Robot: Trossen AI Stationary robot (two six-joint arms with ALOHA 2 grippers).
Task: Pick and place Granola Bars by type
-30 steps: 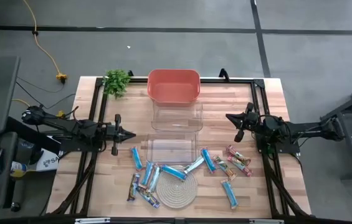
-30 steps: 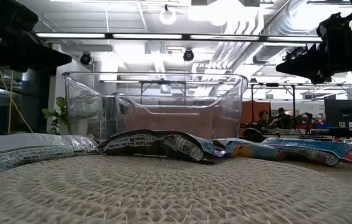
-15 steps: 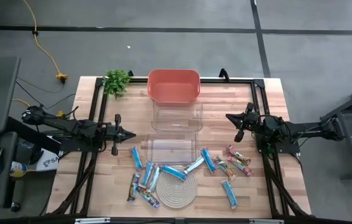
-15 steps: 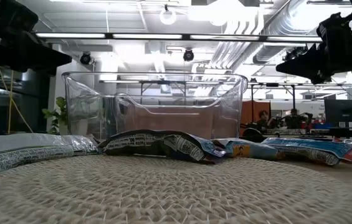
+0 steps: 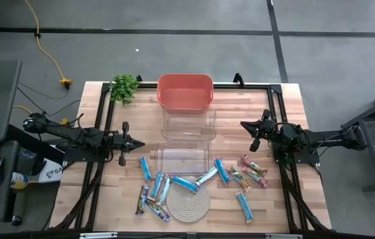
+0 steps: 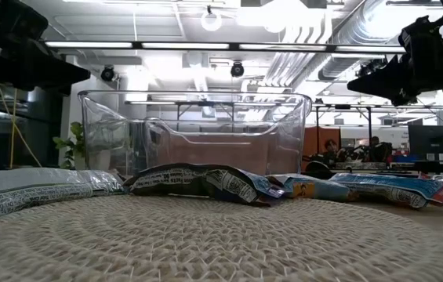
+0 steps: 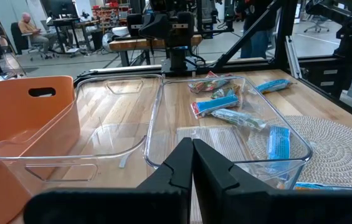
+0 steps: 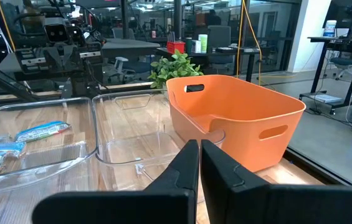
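High view: sorting apparently unstarted; Granola Bars (image 5: pixel 185 184) lie scattered on the worktop (image 5: pixel 287 199) near empty clear bins (image 5: pixel 183 159), left claw (image 5: pixel 138 144) and right claw (image 5: pixel 243 125) both pinched together, needing to open over one bar.

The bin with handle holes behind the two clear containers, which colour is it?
The bin is orange, clearest in the right wrist view.

orange bin (image 5: pixel 184 91), two clear trays (image 5: pixel 188 124), rope coaster (image 5: pixel 188 202), perhaps artificial plant (image 5: pixel 124 86)
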